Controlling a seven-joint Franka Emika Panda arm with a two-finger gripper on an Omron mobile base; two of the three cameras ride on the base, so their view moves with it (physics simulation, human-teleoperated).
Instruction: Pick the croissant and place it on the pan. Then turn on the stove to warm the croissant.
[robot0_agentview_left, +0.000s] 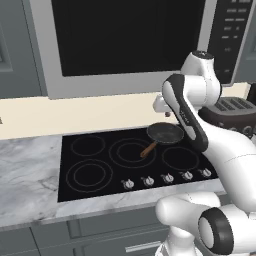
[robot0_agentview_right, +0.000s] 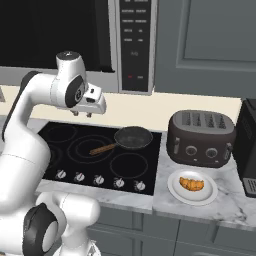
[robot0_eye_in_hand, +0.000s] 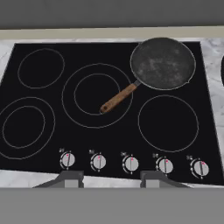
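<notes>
Right, my pincer (robot0_agentview_right: 82, 113) hung over the stove (robot0_agentview_right: 65, 137), fingers apart, empty. Croissant (robot0_agentview_right: 191, 184) lay on the white plate (robot0_agentview_right: 173, 188) right of the stove; pan (robot0_agentview_right: 133, 137) bare. Best to swing right, then descend straight.

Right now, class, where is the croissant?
In the right base view, the croissant lies on a white plate on the counter, right of the stove, just in front of the toaster.

pan (robot0_agentview_right: 133, 137) on stove (robot0_agentview_right: 65, 134) back right, croissant (robot0_agentview_right: 191, 184) on plate (robot0_agentview_right: 175, 193) right
</notes>
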